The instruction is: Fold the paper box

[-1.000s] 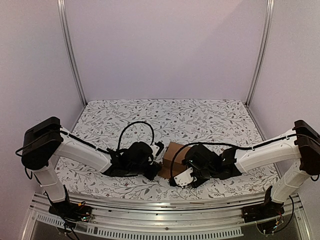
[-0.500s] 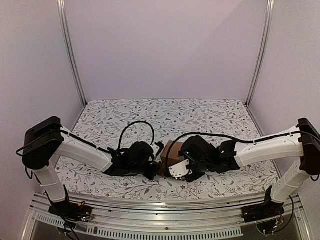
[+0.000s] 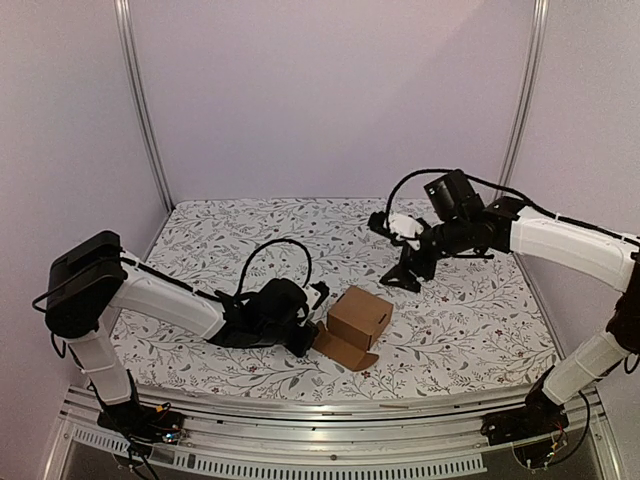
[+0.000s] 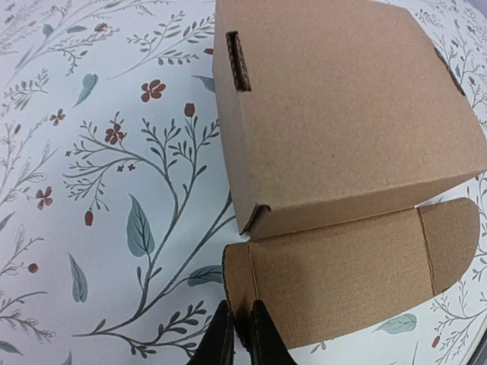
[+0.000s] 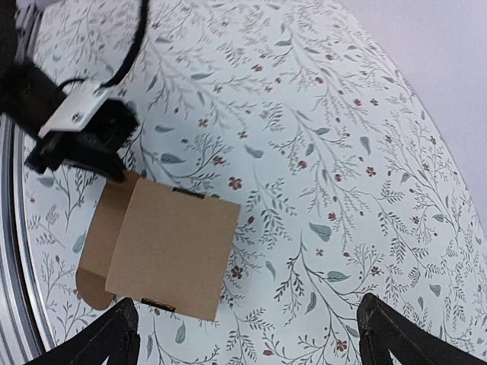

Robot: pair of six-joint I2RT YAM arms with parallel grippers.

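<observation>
Sitting near the front middle of the desk (image 3: 450, 330), the paper box (image 3: 360, 314) is a small brown carton already formed into a cube-like shape. One long flap (image 3: 345, 349) lies out flat on the flowered cover toward the near edge. In the left wrist view the flap (image 4: 342, 277) joins the box along its lower edge and ends in a rounded tab at the right. A narrow slot (image 4: 237, 61) is cut near the top corner of the box's upper face.

The left hand (image 4: 237, 334) reaches in low from the left, just beside the box. Its two dark fingers (image 4: 221, 344) are pressed nearly together on the left end of the flap, pinching the cardboard edge between them. The box itself rests on the desk.

The right hand (image 5: 247, 304) is well apart from the box, raised above the far right part of the desk. Its fingers (image 5: 114, 338) are spread wide and hold nothing. From its wrist camera the box (image 5: 171, 258) shows below as a plain brown square, with the flap sticking out on one side and the left hand just beside that flap.
</observation>
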